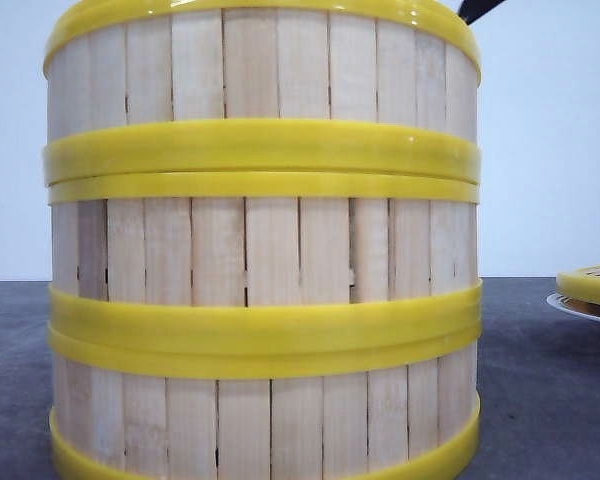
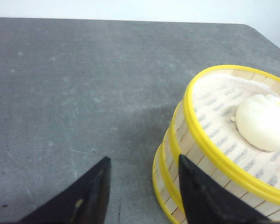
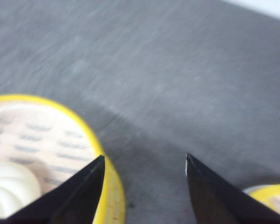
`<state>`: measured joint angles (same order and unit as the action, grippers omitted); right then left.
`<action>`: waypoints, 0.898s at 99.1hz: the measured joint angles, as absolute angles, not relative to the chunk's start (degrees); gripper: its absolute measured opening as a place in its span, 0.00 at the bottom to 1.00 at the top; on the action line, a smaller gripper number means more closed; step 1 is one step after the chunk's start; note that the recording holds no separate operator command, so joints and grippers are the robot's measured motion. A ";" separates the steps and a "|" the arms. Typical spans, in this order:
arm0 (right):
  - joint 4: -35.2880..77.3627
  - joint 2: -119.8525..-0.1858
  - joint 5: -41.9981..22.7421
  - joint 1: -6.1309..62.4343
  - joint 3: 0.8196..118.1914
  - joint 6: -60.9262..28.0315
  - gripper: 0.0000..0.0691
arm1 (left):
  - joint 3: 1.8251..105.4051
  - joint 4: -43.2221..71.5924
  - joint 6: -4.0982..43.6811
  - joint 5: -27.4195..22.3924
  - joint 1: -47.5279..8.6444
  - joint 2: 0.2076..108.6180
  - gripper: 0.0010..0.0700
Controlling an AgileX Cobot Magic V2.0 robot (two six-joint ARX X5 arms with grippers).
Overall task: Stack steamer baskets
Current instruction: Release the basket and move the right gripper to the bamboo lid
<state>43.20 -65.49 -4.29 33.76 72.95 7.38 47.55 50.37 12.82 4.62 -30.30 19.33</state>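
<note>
Left gripper [image 2: 142, 191]: jaws apart, nothing between them, hanging over the grey table [image 2: 74, 84] just beside the stack of steamer baskets [image 2: 196, 154]; one finger is close to the stack's wall, contact can't be confirmed. Right gripper [image 3: 143, 186]: jaws also spread and empty, above the table beside the top basket's rim [image 3: 107, 186]; that view is motion-blurred. Front view: stack [image 1: 262, 250] fills the frame, three baskets, one on another, standing on the table close to the camera; neither gripper is identifiable there, only a dark bit at the top right edge. Wrist views add what front view hides: the top basket is open, with a patterned liner and one white bun [image 2: 266, 122] inside. Front view also shows a separate yellow-rimmed basket on a white plate [image 1: 580, 305] at the right edge, well apart from the stack; the right wrist view catches a yellow rim [image 3: 270, 191] at its corner.
</note>
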 joint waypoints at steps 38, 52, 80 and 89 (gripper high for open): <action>55.22 -65.87 -4.03 16.58 72.97 7.97 0.49 | 47.55 49.52 12.82 4.62 -30.30 19.33 0.38; 56.62 -68.31 -2.61 10.02 72.97 7.92 0.49 | 47.55 48.56 12.82 4.62 -30.30 19.33 0.38; 57.47 -75.31 -0.51 2.28 72.97 7.90 0.49 | 47.55 48.42 12.82 4.62 -30.30 19.33 0.38; 57.54 -77.25 0.30 0.54 72.95 7.90 0.49 | 47.55 48.42 12.82 4.62 -30.30 19.33 0.38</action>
<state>57.54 -77.25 0.30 0.54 72.95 7.90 47.55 48.42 12.82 4.62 -30.30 19.33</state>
